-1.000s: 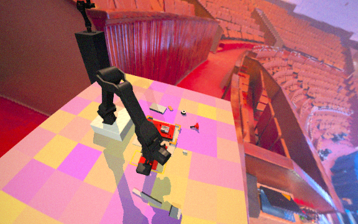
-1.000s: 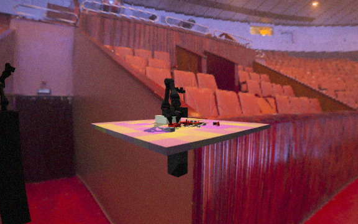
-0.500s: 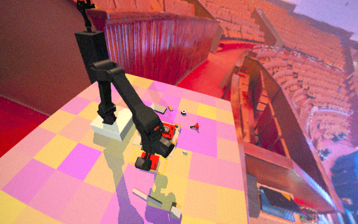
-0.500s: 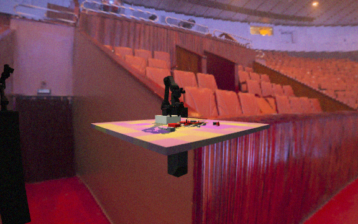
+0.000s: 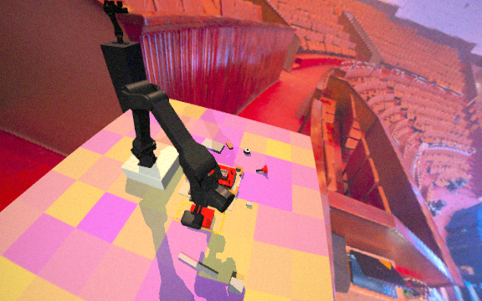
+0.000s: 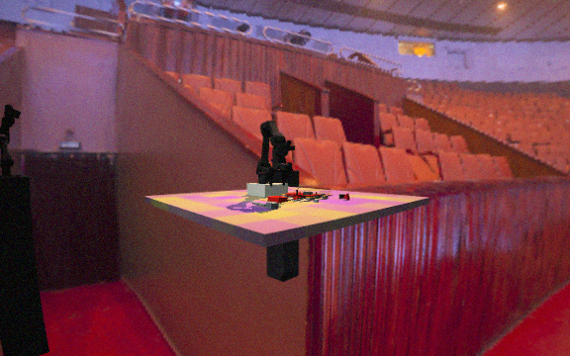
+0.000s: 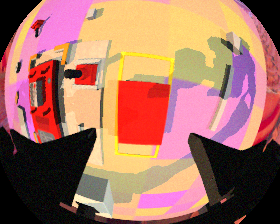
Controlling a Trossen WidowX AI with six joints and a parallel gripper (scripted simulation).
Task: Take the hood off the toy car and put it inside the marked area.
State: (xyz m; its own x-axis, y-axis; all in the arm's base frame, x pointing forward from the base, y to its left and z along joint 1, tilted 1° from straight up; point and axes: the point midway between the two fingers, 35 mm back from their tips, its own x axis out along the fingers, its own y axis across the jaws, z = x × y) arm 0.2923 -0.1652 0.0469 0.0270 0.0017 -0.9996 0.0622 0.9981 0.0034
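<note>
Top: hood (image 5: 208, 216) (image 6: 277, 199) (image 7: 143, 112) lies in yellow-outlined area (image 5: 223, 222) (image 7: 122, 67), nearer worktop's (image 5: 136, 212) (image 6: 265, 233) (image 7: 191, 102) base-side edge than far R edge; gripper (image 5: 196, 207) (image 7: 144, 136) above, partly blocking it.

Exterior: hood low on worktop, arm (image 5: 171, 121) (image 6: 271, 143) over it, gripper unclear.

Wrist: gripper wide, nothing held, fingertips apart from hood. Prob. light, stiff, smooth, a bit slippery; if regrasped, take opp. side edges, squeeze gently.
</note>
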